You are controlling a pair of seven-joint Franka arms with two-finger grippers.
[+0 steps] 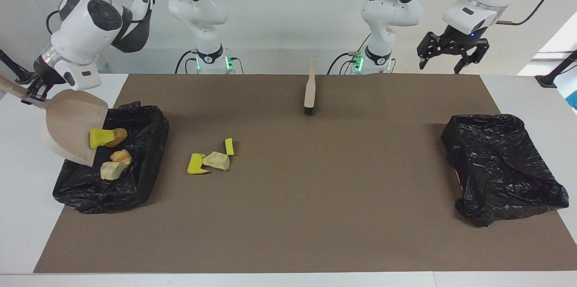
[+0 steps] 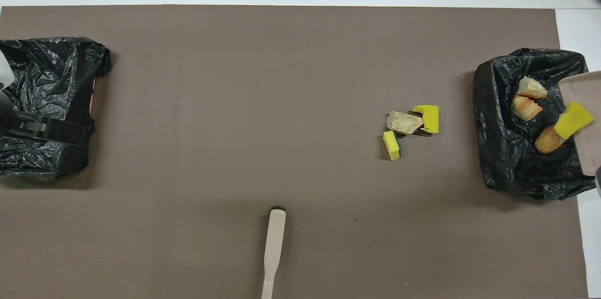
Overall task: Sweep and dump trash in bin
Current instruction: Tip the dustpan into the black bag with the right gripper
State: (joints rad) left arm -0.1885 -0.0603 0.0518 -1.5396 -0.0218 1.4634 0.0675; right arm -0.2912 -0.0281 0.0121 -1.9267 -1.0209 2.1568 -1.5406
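My right gripper (image 1: 32, 94) is shut on the handle of the beige dustpan (image 1: 67, 125), which is tilted over the black-bagged bin (image 1: 144, 161). A yellow sponge (image 1: 100, 137) sits at the pan's lip (image 2: 573, 119) against a golden-brown roll (image 1: 119, 134) in the bin. Two beige chunks (image 1: 113, 170) also lie in the bin (image 2: 497, 102). Beside the bin, the mat holds more trash: a yellow sponge (image 1: 196, 164), a beige chunk (image 1: 216, 161) and a green-backed sponge (image 1: 229, 146). My left gripper (image 1: 446, 62) hangs open and empty, high over the left arm's end.
The wooden-handled brush (image 1: 309, 86) lies on the brown mat near the robots, midway between the arms (image 2: 273, 247). A second black-bagged bin (image 1: 502, 167) stands at the left arm's end of the table, with my left gripper (image 2: 51, 132) above its edge.
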